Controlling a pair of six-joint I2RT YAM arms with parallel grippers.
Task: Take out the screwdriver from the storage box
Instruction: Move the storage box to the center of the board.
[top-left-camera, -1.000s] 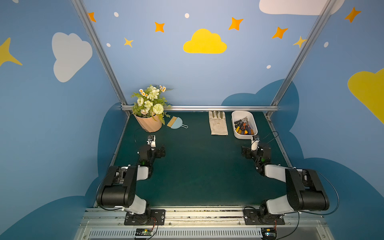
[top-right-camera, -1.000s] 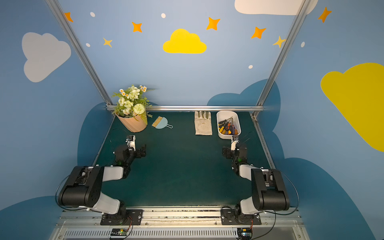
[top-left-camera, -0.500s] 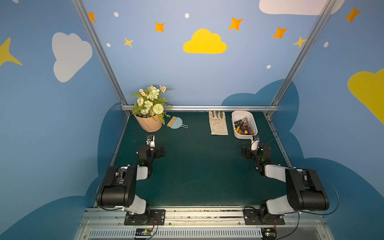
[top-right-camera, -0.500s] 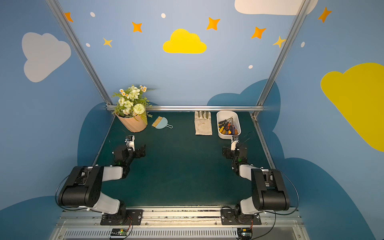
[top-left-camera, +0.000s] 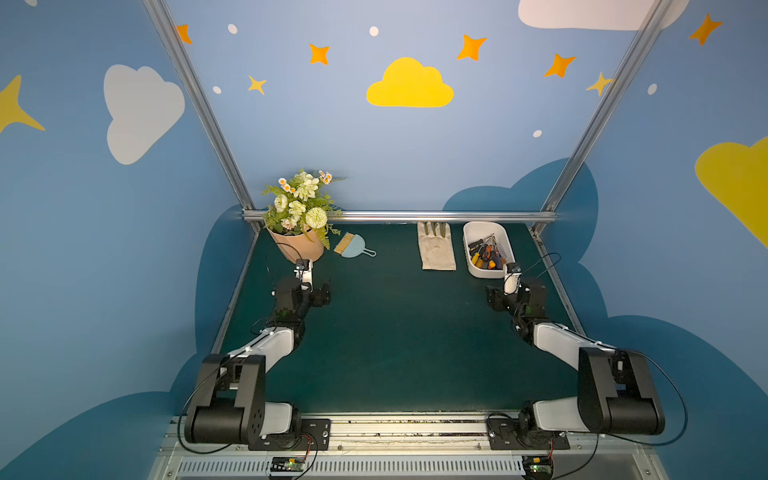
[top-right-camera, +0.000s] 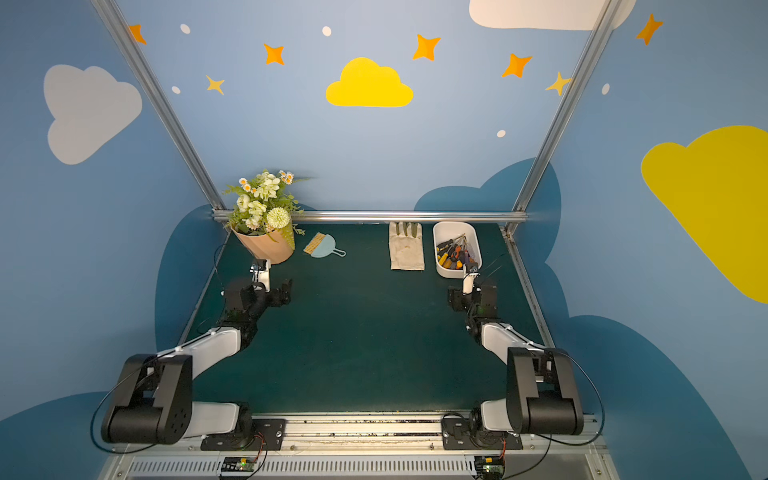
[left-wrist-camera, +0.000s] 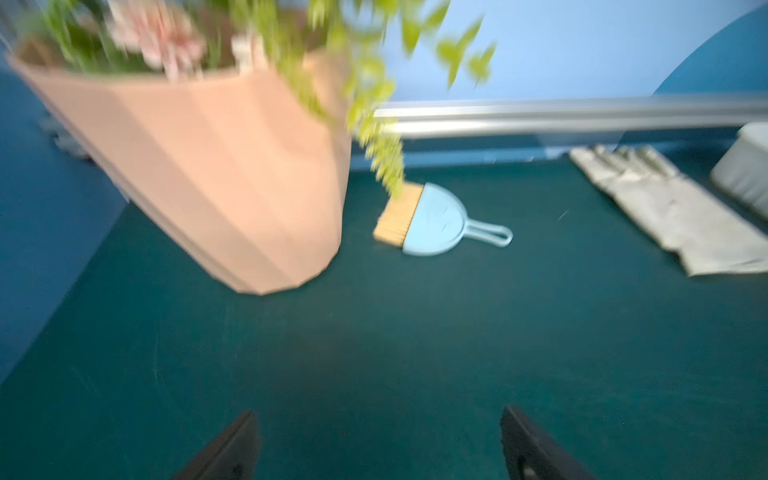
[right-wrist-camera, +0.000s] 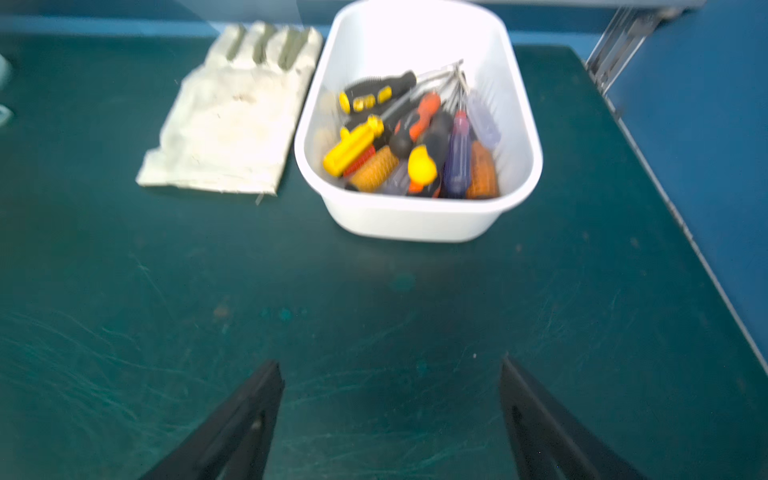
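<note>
screwdriver (right-wrist-camera: 376, 92): stiff, lightish; pinch the ribbed handle mid-length
box (right-wrist-camera: 415, 220): crammed, blurry, maybe tangled
right hand (right-wrist-camera: 390, 361): open, near box
left hand (left-wrist-camera: 378, 411): open, empty

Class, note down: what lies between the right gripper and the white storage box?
Only bare green mat separates the right gripper from the storage box; the right wrist view shows it.

Both top views are shot from high above the near edge, angled down across the whole table (top-left-camera: 395, 332). Wrist views are set low and close, facing the back wall (left-wrist-camera: 582, 50); glove (left-wrist-camera: 665, 208) and storage box (right-wrist-camera: 415, 220) are shared.
</note>
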